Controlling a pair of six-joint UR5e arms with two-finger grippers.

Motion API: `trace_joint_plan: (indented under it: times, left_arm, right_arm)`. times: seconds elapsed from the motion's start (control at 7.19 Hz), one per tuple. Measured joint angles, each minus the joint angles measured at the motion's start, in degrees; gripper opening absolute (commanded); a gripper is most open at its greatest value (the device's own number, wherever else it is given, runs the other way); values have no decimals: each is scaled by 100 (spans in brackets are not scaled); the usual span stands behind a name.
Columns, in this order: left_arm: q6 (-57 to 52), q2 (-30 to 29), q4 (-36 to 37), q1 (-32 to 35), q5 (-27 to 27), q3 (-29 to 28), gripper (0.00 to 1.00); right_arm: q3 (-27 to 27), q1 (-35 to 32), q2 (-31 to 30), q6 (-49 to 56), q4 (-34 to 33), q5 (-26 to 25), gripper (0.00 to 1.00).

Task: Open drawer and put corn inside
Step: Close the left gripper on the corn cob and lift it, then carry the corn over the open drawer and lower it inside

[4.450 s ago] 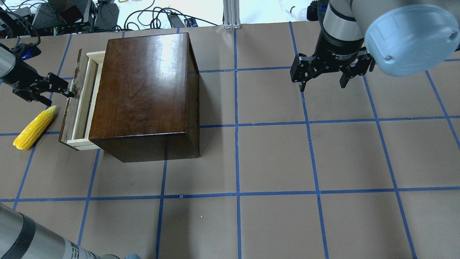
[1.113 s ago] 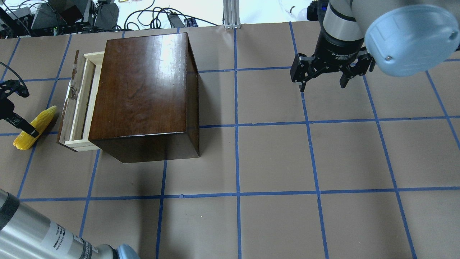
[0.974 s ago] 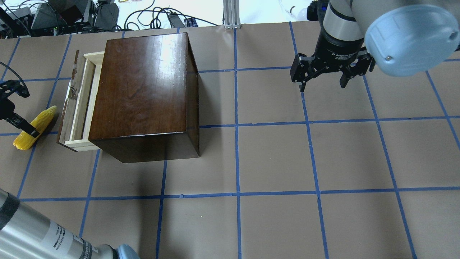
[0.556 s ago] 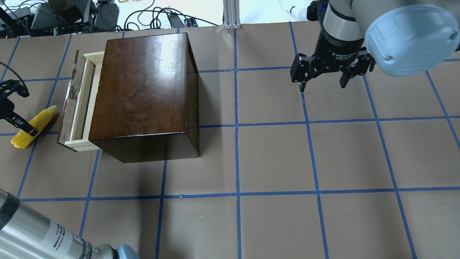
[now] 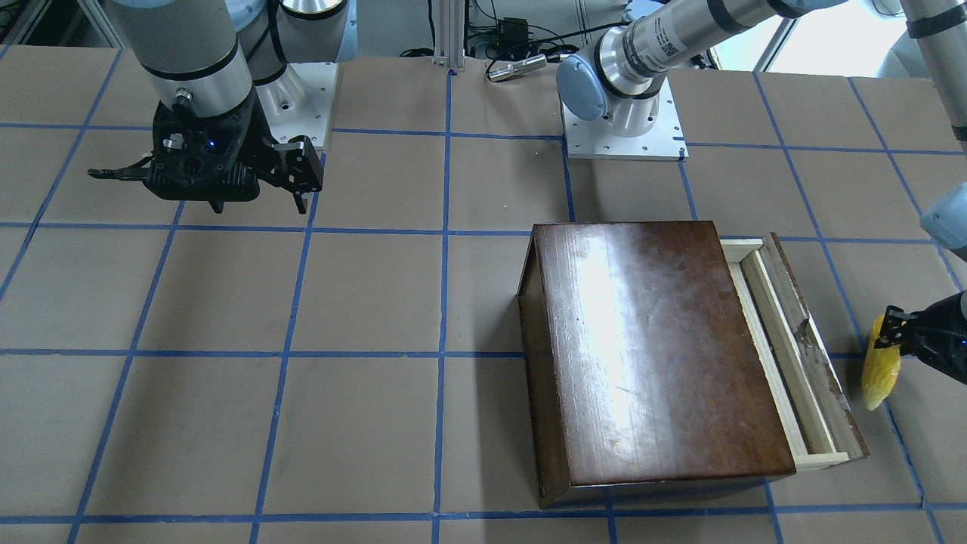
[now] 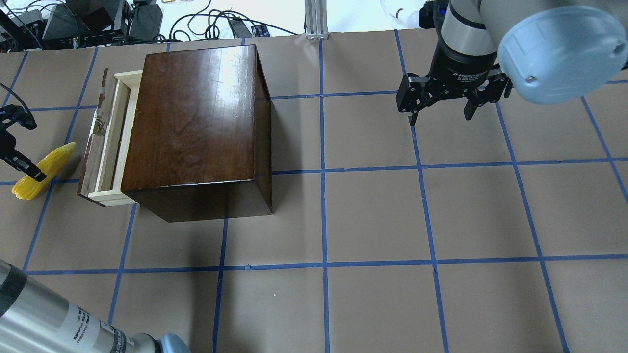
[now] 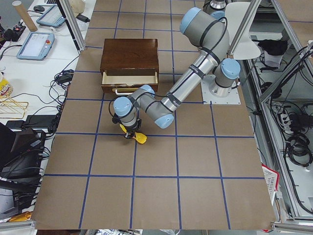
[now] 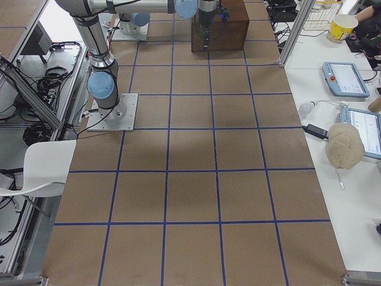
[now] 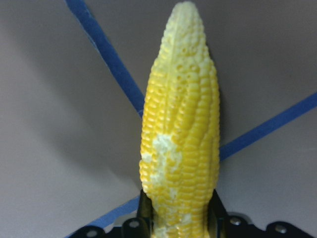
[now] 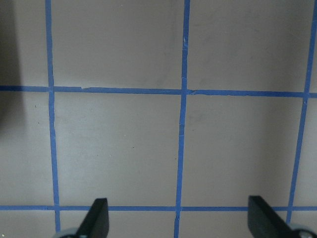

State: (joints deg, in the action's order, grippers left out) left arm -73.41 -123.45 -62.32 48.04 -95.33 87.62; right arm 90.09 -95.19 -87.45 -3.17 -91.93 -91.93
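A worktop (image 6: 373,215) covered in brown paper, marked into squares by blue tape lines, carries a glossy dark-brown wooden box (image 6: 191,117) on the robot's left half. From the box's left side a long narrow drawer of pale wood with a worn, chipped dark-brown front panel (image 6: 105,132) stands partly pulled out. A slim strip of its inside shows, and nothing can be seen lying in that strip.

Just beside the drawer's front panel, but apart from it and outside the drawer, is a small yellow toy corn cob with bumpy kernel rows (image 6: 56,154). Its paler tapered tip points toward the panel. The left pincer (image 5: 894,330) comes in from the worktop's left edge and is pinching the corn near its thick end. In the left wrist view the cob fills the middle, with a black finger (image 9: 144,210) pressed against each side of its base. A crossing of blue tape lines lies beneath the cob. Whether the cob touches the paper or hangs just above it cannot be told.

The right pincer (image 6: 440,115) hangs over the far right part of the worktop, well apart from the box, pointing down. Its two black fingers are spread wide with nothing between them, and the right wrist view shows only paper and tape lines below.
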Motion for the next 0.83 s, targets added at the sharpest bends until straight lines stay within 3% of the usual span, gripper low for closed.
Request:
trace_joint_plan:
  times: [0.83]
  left_arm:
    - [734, 1047, -187, 464, 130, -75, 0]
  right_arm:
    - [0, 0, 0, 0, 0, 0, 100]
